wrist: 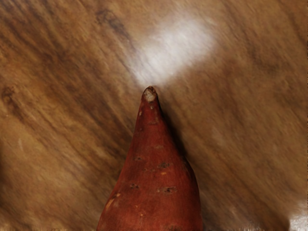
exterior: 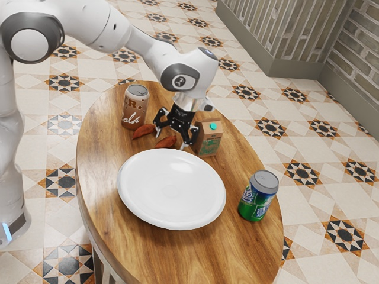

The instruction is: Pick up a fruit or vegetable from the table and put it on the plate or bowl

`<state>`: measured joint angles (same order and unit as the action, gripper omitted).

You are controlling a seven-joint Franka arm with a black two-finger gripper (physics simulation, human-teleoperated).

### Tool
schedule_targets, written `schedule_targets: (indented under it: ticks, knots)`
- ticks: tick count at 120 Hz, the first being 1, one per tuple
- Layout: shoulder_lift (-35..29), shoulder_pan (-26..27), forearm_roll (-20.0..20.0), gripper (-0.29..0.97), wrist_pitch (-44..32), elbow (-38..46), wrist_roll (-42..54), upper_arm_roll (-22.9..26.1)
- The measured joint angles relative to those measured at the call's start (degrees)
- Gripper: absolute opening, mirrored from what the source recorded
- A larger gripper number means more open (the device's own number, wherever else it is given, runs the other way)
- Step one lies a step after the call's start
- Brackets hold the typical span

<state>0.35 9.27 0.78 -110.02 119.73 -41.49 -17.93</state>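
Observation:
A reddish-brown sweet potato lies on the wooden table, just behind the large white plate. My black gripper is down over it and open, one finger on each side of its thicker part. A second sweet potato lies past one finger toward the brown can. In the wrist view the sweet potato sits right under my hand, its pointed tip lying away from me on the wood. The plate has nothing on it.
A brown soda can stands close to the gripper on the exterior view's left. A small green carton stands close on the exterior view's right. A green can is near the table's right edge, beside the plate.

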Motion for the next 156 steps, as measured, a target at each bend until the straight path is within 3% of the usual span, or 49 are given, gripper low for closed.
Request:
schedule_targets:
  ticks: [36,68,86,116,135,145,156]
  knots:
    - [0.47,0.23,0.79,0.66,-0.27,0.09,-0.31,-0.06]
    - [0.43,0.72,0.09,0.23,0.02,-0.02,-0.86,0.6]
    - [0.19,1.39,-0.81,0.12,0.58,-0.23,-1.4,0.82]
    - [-3.02,3.0,-0.83,0.15,4.1,-1.16,-1.94,0.01]
    - [-5.88,-2.49,-1.82,0.15,9.89,-3.93,-2.45,0.16]
    - [-6.68,-3.67,-2.03,0.15,13.72,-7.23,-2.69,3.17]
    - [-7.42,-1.52,-1.27,0.15,16.63,-8.2,-2.82,7.37]
